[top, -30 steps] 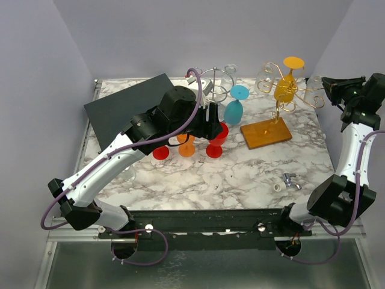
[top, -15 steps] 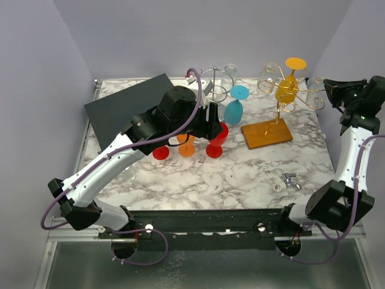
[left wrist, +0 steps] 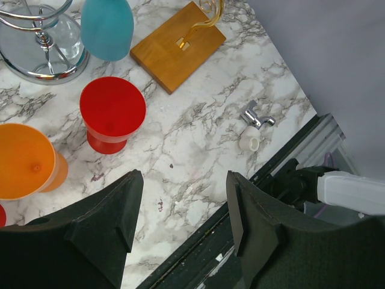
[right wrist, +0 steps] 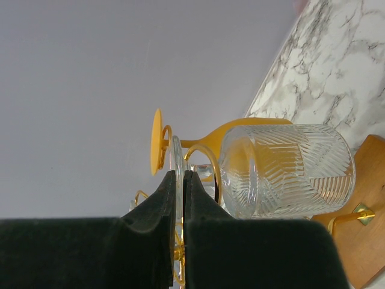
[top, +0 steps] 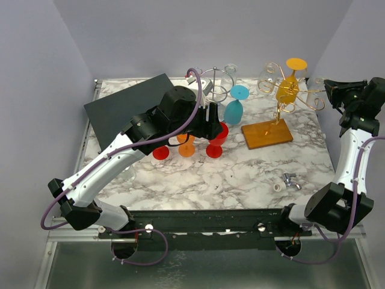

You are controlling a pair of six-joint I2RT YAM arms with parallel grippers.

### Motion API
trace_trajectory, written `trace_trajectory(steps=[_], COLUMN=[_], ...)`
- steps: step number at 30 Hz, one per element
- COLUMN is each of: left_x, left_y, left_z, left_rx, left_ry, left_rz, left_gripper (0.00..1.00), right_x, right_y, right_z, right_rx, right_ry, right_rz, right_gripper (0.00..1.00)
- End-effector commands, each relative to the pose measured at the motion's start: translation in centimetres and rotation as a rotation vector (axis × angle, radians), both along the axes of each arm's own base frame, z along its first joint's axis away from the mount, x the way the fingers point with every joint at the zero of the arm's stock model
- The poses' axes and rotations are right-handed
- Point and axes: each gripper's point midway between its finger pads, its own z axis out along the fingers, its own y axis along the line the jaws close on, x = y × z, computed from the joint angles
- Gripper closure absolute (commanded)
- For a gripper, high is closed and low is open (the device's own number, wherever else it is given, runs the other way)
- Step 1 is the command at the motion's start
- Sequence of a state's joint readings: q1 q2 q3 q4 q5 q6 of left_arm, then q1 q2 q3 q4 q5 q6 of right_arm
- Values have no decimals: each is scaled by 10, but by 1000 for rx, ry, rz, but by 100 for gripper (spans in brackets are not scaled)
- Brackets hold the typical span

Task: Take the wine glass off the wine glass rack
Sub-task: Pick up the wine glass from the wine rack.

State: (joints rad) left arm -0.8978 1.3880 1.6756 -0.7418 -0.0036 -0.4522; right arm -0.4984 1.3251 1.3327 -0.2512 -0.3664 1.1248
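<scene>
1. Compared with a second ago, the right arm [top: 356, 153] has shifted slightly toward the right edge of the top view and its elbow sits lower in the frame. The left arm [top: 120, 156] and the cups are unchanged, but the wine glass rack [top: 278, 113] has shifted slightly to the right
2. The right gripper [right wrist: 178, 173] is pressed together, pinching the thin foot of the clear wine glass [right wrist: 289, 168]. The glass still hangs bowl-down on the rack's right-hand gold loop, at the upper right of the top view
3. The left gripper [left wrist: 183, 180] is spread and holds nothing. It hangs above the marbled bench [top: 240, 174], near the red cup [left wrist: 112, 111] and the orange cup [left wrist: 24, 159]
4. Only the right wrist view shows the pinch, the ribbed bowl and the yellow glass [right wrist: 157, 141] hanging just behind. In the top view the gripper's black head merely sits beside the glass
5. The left wrist view shows clearly the chrome fitting [left wrist: 255, 115] and white piece [left wrist: 248, 139] at the right of its frame, and the rack's wooden base [left wrist: 177, 45] at the upper middle
</scene>
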Motion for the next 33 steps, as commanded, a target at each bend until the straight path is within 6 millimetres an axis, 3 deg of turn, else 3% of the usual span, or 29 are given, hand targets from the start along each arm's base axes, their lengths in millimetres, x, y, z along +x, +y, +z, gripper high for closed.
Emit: trace_trajectory(steps=[1,8,33], left_x=[-2,-2,-1], left_y=[1,1,1], left_z=[21,21,20], left_rx=[-50,-50,-49], left_ry=[-28,-27,-27], left_rz=[-4,-3,-3], left_gripper=[36,36,36], right_x=[-8,-10,-33], right_y=[13,16,-3], right_z=[29,35,24], right_rx=[-45,-83,-89], right_ry=[-87,-106,-55], right_rz=[44,58,-111], right_gripper=[99,99,99])
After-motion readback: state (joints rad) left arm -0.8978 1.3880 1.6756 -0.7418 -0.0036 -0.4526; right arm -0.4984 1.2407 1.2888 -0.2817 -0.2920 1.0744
